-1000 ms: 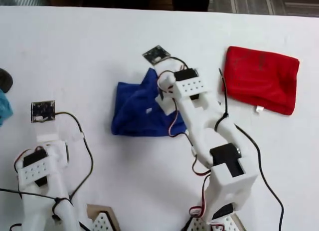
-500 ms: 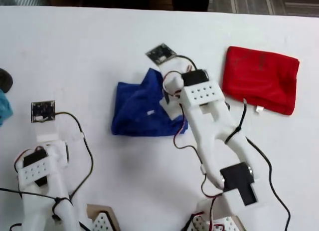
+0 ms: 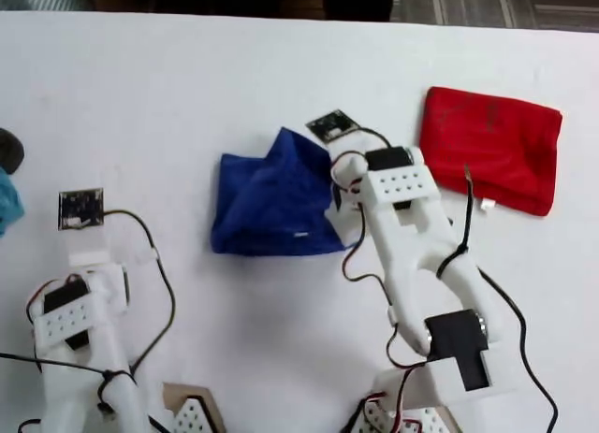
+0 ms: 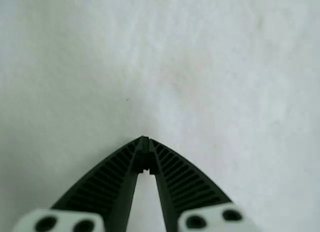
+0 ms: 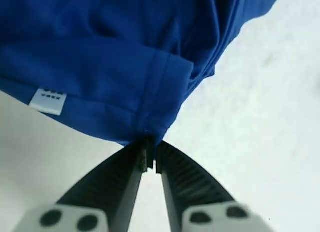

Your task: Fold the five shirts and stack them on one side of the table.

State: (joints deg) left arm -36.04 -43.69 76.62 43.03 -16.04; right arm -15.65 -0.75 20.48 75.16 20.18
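Your right gripper (image 5: pixel 148 154) has its jaws squeezed together on the hem of the blue shirt (image 5: pixel 125 56), right at the very edge of the cloth. Your left gripper (image 4: pixel 145 154) has its jaws pressed together on nothing, above the bare table (image 4: pixel 210 66). The blue shirt sits in the middle of the table, lumpy and not yet a neat fold, and your right arm (image 3: pixel 412 255) is at its 3 o'clock side. I think the job now is to finish this fold. The pinch is only on a thin bit of hem, so hold tight, lift just a little and go slowly, or the cloth may slip out. The red shirt (image 3: pixel 489 162) lies folded at 3 o'clock from the blue one, near your right arm, so don't bump it. There is lots of open room at 12 o'clock and 9 o'clock. Your left arm (image 3: pixel 75 321) waits at 7 o'clock, well apart. A teal cloth (image 3: pixel 7 204) peeks in at the table's 9 o'clock edge.
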